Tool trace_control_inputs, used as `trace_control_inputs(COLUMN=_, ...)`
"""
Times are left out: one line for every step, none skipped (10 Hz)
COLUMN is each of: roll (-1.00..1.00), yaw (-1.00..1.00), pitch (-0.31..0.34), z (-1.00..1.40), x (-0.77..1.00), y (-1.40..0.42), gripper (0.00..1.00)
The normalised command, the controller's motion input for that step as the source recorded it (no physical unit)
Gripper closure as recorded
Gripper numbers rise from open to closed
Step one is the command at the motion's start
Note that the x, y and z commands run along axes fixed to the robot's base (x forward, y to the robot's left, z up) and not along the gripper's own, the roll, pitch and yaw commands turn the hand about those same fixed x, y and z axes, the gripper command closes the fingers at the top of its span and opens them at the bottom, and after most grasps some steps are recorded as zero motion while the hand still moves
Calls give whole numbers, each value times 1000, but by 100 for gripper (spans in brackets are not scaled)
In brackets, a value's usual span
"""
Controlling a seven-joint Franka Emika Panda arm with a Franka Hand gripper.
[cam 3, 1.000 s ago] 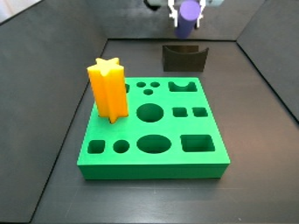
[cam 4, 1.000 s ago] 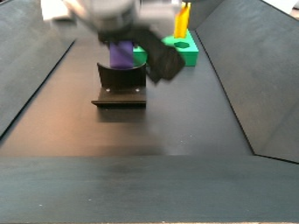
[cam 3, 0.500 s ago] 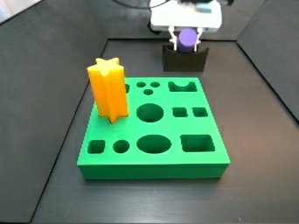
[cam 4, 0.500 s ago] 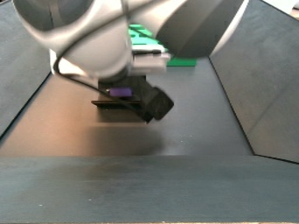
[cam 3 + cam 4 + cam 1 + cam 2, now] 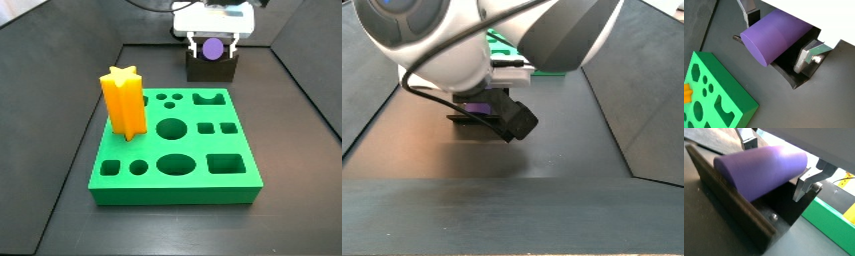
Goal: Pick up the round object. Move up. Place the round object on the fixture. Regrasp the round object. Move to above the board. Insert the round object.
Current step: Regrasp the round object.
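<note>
The round object [image 5: 774, 37] is a purple cylinder lying on its side in the notch of the dark fixture [image 5: 791, 75], and it fills both wrist views [image 5: 761, 168]. My gripper [image 5: 777, 34] straddles it. One silver finger [image 5: 809, 54] stands off the cylinder with a dark gap between, so the gripper reads as open. In a side view the gripper [image 5: 213, 50] hangs over the fixture [image 5: 211, 70] at the back, with the purple end [image 5: 213, 47] showing between the fingers. The green board [image 5: 174, 160] lies nearer the front.
A tall orange star post [image 5: 123, 100] stands in the board's left side. Dark walls close in the floor on both sides. In a side view the arm's bulk covers most of the fixture [image 5: 469, 118] and the board [image 5: 509, 45] behind it.
The gripper came down from above with the purple cylinder, which now rests in the fixture's notch. Over the last second it sank a good way and the fingers stand much wider.
</note>
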Motion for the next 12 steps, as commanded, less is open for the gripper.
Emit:
trace_control_inputs(roll=55, yaw=8, pitch=-2, z=1000, x=-8, y=0, gripper=0)
trace_control_inputs(roll=55, yaw=15, pitch=9, z=1000, x=-27, y=2, gripper=0)
trace_control_inputs(roll=52, yaw=20, pitch=19, z=1000, x=-36, y=2, gripper=0)
trace_control_inputs(roll=48, yaw=16, pitch=27, z=1000, x=-39, y=2, gripper=0)
trace_control_inputs(roll=37, yaw=13, pitch=42, z=939, x=-43, y=3, gripper=0)
trace_control_inputs(roll=31, yaw=5, pitch=51, z=760, x=-36, y=6, gripper=0)
trace_control_inputs(roll=29, yaw=-3, pitch=58, z=578, x=-32, y=11, gripper=0)
trace_control_inputs(roll=20, yaw=-10, pitch=59, z=336, x=-27, y=11, gripper=0)
trace_control_inputs(roll=1000, yaw=20, pitch=62, z=1000, x=-134, y=-818, gripper=0)
trace_control_inputs(roll=1000, yaw=19, pitch=60, z=859, x=-131, y=-813, gripper=0)
trace_control_inputs(roll=1000, yaw=19, pitch=45, z=656, x=-132, y=-660, gripper=0)
trace_control_inputs(roll=1000, yaw=18, pitch=39, z=465, x=-126, y=-510, gripper=0)
